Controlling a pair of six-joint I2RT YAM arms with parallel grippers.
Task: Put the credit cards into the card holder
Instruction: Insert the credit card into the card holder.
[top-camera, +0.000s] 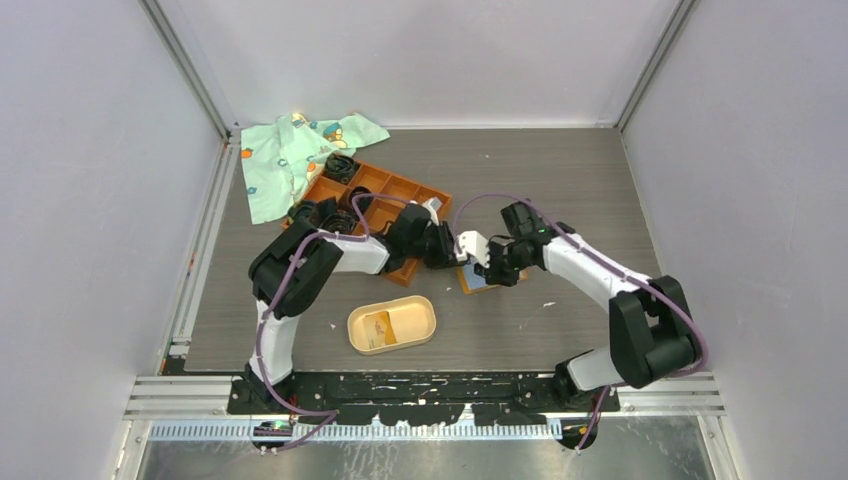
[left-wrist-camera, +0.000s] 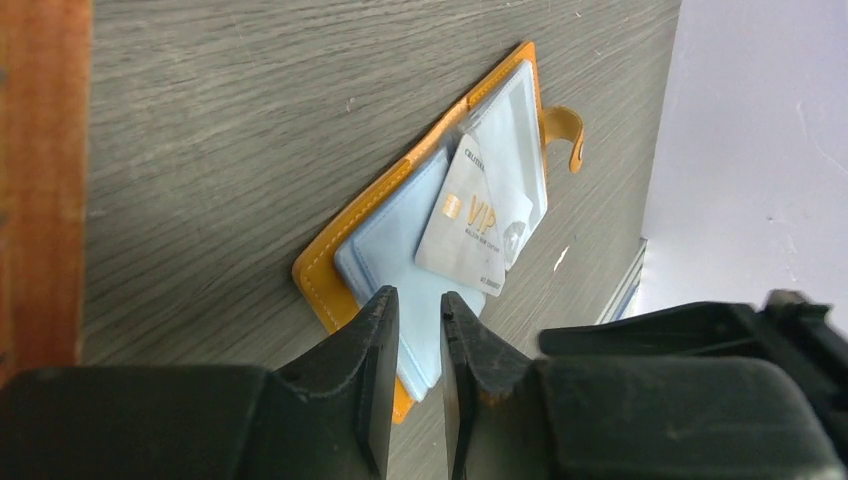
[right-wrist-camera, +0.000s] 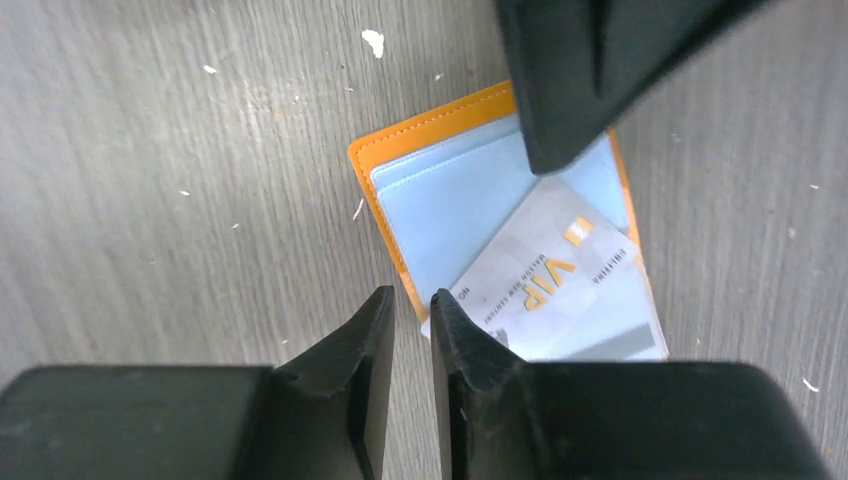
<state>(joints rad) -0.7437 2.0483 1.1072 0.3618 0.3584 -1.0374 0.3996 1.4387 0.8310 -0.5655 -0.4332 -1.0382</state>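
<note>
Lying on wallet (left-wrist-camera: 330, 272), card (left-wrist-camera: 470, 225) just beyond left gripper (left-wrist-camera: 418, 300), right gripper (right-wrist-camera: 410, 298); both ajar.

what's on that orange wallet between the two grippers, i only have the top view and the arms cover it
observer: A silver-grey card with VIP in gold letters lies face up across the blue-grey sleeves of the open wallet.
operator: is the left gripper holding it
observer: No. The left gripper has its jaws a narrow slit apart with nothing between them, at the wallet's near corner.
operator: and the right one
observer: The right gripper is empty too, narrowly parted, with its tips beside the card's corner at the wallet's orange edge.
</note>
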